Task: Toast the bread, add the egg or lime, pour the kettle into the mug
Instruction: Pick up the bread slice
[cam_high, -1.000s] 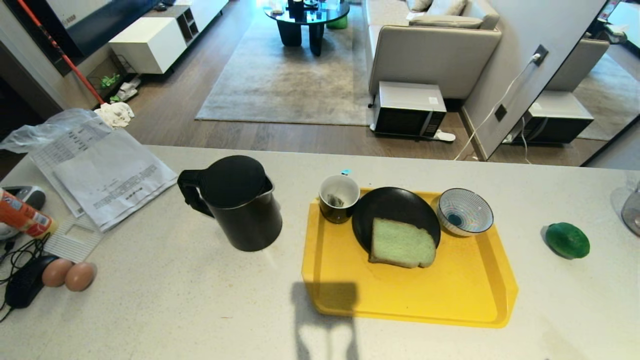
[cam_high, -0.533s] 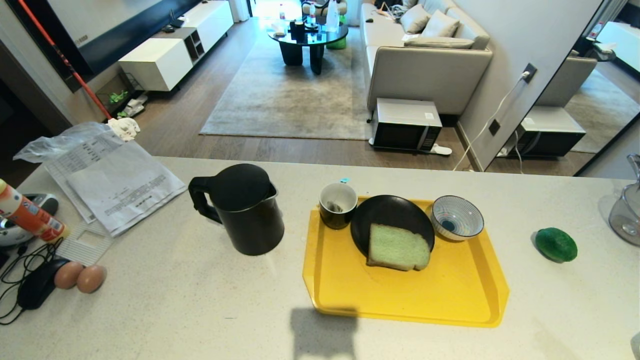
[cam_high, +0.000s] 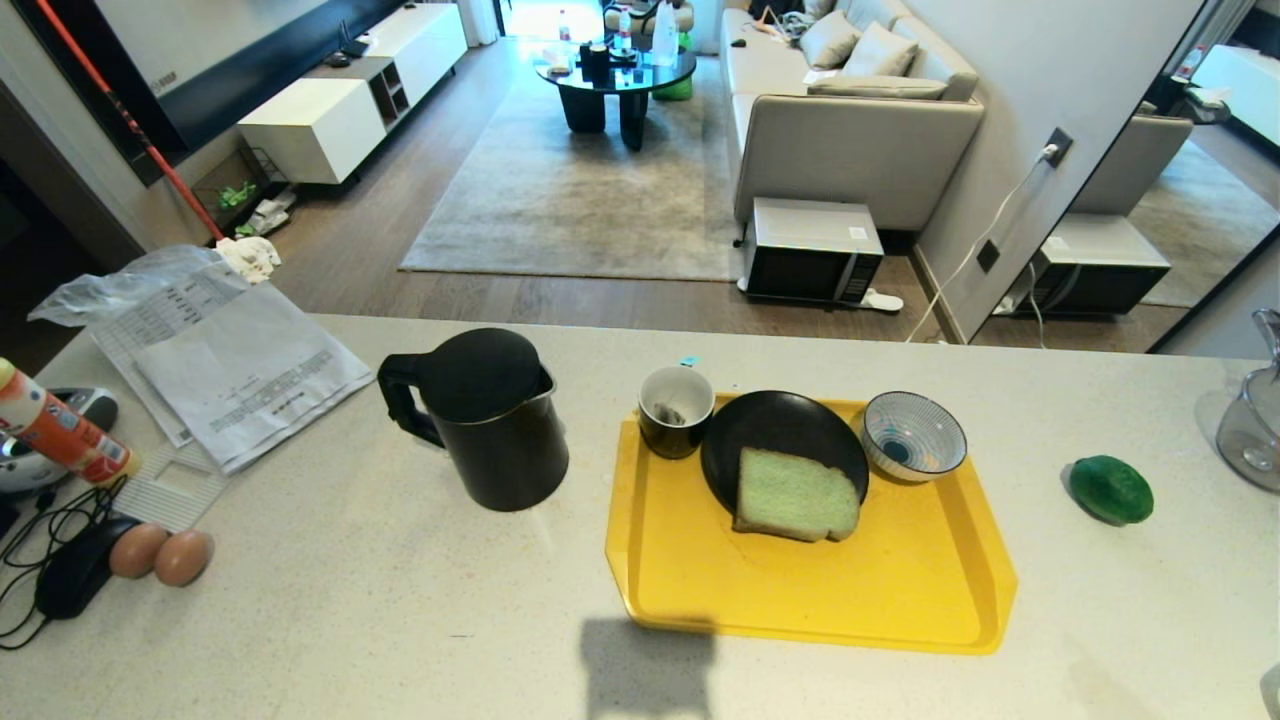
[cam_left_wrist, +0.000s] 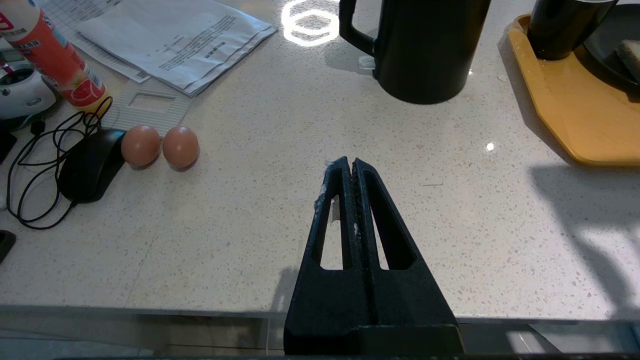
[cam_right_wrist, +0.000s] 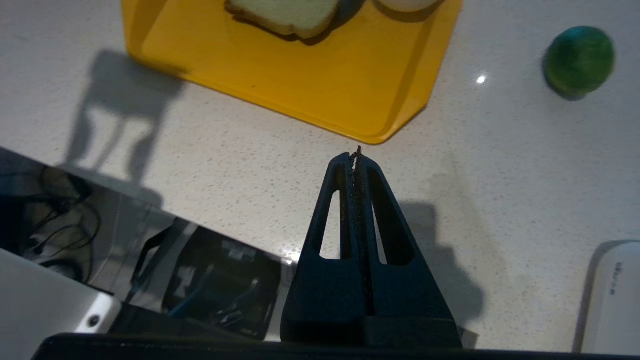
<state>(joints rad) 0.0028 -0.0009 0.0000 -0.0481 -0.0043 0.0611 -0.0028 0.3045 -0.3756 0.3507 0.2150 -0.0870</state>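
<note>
Nothing of the task looks done yet. We see the bread (cam_high: 797, 494) lying untoasted, half on the black plate (cam_high: 775, 430) on the yellow tray (cam_high: 820, 600); no toaster in view that we can make out. The mug (cam_high: 677, 409) with its tea bag looks dry, just beside the plate. The kettle (cam_high: 483, 415) stands upright on the tabletop (cam_high: 350, 620), left of the tray. The lime (cam_high: 1110, 489) sits well right of the tray. Left tool (cam_left_wrist: 352, 167) clenched, empty, over bare tabletop. Right tool (cam_right_wrist: 356, 157) clenched, empty, near the tray's corner. All three steps remain.
</note>
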